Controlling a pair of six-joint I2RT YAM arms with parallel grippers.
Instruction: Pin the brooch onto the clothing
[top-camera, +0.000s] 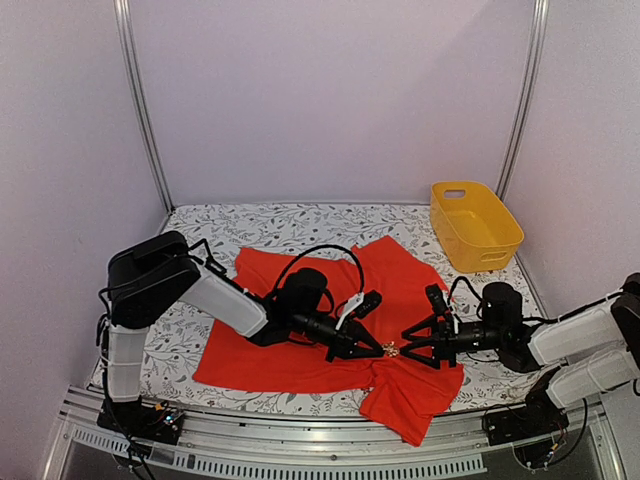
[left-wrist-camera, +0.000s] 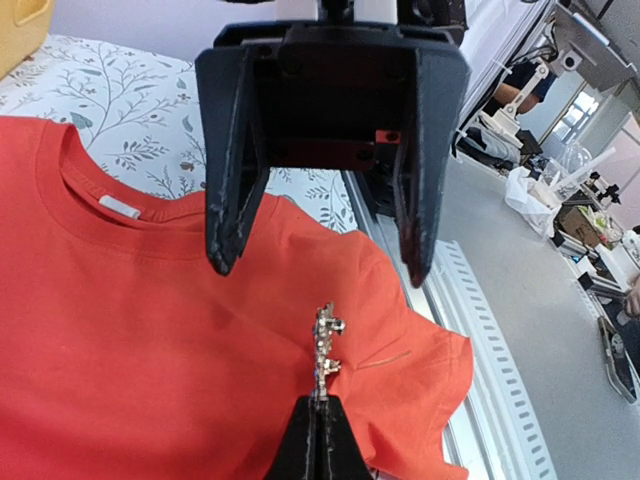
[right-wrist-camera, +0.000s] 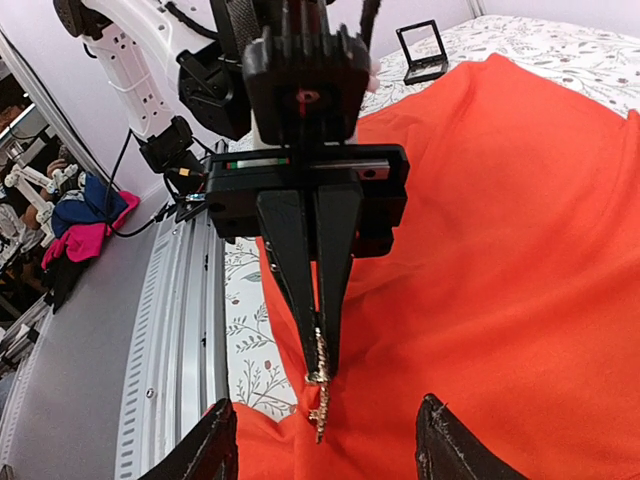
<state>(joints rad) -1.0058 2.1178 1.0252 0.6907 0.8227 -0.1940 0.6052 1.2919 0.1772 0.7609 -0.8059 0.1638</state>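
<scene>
The red-orange clothing (top-camera: 400, 275) lies spread on the table, bunched up at its near edge. The tiny glittery brooch (top-camera: 390, 349) stands edge-on against that bunched fabric. My left gripper (left-wrist-camera: 320, 402) is shut on the brooch (left-wrist-camera: 325, 345) at its lower end. In the right wrist view the left gripper's tips (right-wrist-camera: 322, 365) pinch the brooch (right-wrist-camera: 320, 400) from above. My right gripper (right-wrist-camera: 325, 440) faces it, open, with a finger on either side of the brooch and touching nothing. The clothing (left-wrist-camera: 150, 330) shows its round collar at the upper left.
A yellow basket (top-camera: 475, 225) stands at the back right of the leaf-patterned table (top-camera: 200, 225). A small black display box (right-wrist-camera: 422, 50) sits beyond the shirt. The metal rail (top-camera: 300, 455) runs along the table's near edge, close to both grippers.
</scene>
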